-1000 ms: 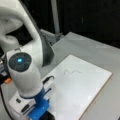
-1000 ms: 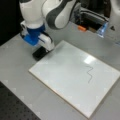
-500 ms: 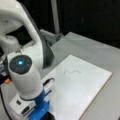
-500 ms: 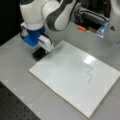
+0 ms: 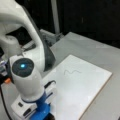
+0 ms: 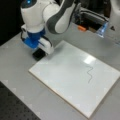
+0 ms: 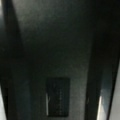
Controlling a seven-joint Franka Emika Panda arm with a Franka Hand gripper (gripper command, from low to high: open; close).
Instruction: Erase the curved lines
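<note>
Over the last second I barely shifted, my gripper (image 6: 39, 52) staying low over a dark eraser block (image 6: 39, 54) at the whiteboard (image 6: 62, 75) corner, jaws fully open, well apart from the curve lines (image 6: 89, 74), thin ink likely needing flat rubbing rather than grasping.

The whiteboard (image 6: 75, 77) is lying flat on the bench (image 6: 17, 65); the curve lines (image 6: 89, 74) are sitting on it toward a front view's right; the gripper (image 6: 40, 53) is hovering at its far-left corner, well apart.
</note>
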